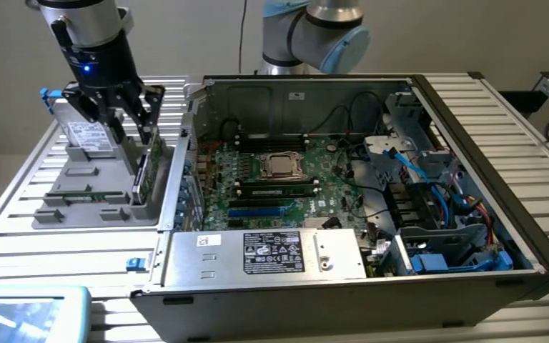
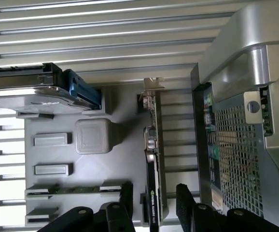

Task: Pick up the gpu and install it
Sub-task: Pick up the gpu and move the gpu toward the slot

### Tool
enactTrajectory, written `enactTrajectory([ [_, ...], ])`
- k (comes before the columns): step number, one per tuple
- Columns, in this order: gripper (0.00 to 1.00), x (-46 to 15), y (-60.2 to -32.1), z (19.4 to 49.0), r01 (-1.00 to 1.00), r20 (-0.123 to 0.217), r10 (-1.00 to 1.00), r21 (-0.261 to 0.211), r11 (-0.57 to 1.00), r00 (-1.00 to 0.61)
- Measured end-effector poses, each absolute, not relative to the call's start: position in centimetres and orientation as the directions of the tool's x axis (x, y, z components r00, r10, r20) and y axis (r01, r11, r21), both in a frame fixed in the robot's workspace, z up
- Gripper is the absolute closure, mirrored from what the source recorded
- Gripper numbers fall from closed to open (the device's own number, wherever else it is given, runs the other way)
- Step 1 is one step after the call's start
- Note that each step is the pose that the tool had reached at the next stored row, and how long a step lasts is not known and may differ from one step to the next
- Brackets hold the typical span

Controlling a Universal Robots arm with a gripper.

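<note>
Black fingers (image 2: 126, 195) of the hand (image 2: 155, 191) are spread apart and grasp nothing, one on each side of the gpu (image 2: 152, 159) with a gap at both faces. The gpu stands on edge in the grey holder (image 2: 115, 169) on the slatted counter (image 2: 105, 29). A narrow strip of room separates it from the open computer case (image 2: 236, 145).

setting: robotics lab | evidence: open computer case (image 1: 332, 311) on slatted aluminium bench (image 1: 513, 121), grey parts fixture (image 1: 94, 221)
</note>
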State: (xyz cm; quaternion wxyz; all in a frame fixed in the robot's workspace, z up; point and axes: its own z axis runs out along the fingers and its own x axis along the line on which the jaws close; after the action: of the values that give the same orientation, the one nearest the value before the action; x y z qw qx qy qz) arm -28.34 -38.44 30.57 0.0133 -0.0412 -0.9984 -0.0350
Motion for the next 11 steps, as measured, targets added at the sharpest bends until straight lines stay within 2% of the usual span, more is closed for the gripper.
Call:
enactTrajectory([
  [7,0.51,-28.4,-38.7,29.7,0.084,0.031,0.081,0.103,0.991,-0.996],
  [11,0.51,-28.4,-38.9,28.9,0.084,0.031,0.081,0.106,0.991,-0.996],
])
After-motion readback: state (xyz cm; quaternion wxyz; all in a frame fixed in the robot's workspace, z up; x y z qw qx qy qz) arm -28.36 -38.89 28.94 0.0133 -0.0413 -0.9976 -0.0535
